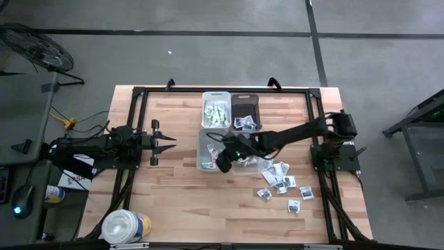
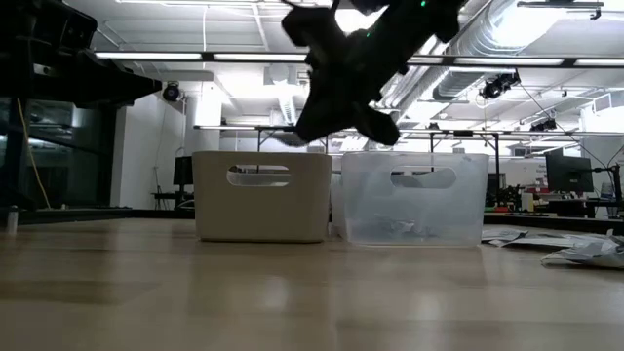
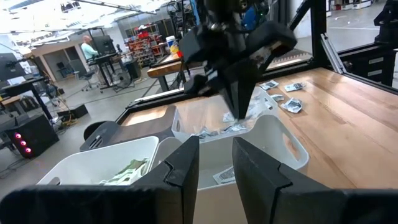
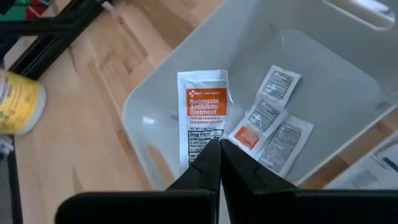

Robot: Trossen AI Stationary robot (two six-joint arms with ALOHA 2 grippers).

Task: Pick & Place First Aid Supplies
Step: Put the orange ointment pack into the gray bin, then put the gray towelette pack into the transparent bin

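Over the grey bin [image 1: 208, 149] my right gripper [image 4: 219, 163] is shut on a white first aid packet with an orange ointment label [image 4: 203, 115]. Several more packets [image 4: 273, 124] lie flat on that bin's floor. Loose packets [image 1: 281, 179] lie on the table to the bin's right. A white bin [image 1: 216, 110] holds greenish packets and a dark bin [image 1: 244, 111] holds a few more. My left gripper [image 3: 214, 165] waits open and level at the table's left, pointing toward the bins. My right gripper pinches one short end of the ointment packet [image 4: 199, 151] between its two fingertips. The fingers slant down from the table's right side. The packet sticks out beyond the fingertips, lifted clear above the grey bin's floor.
A big white round tub [image 1: 125, 226] stands at the table's near left corner. The four bins sit close together at the table's middle and far side. A black frame [image 1: 139, 94] runs around the tabletop. Bare wood lies between my left gripper and the bins.
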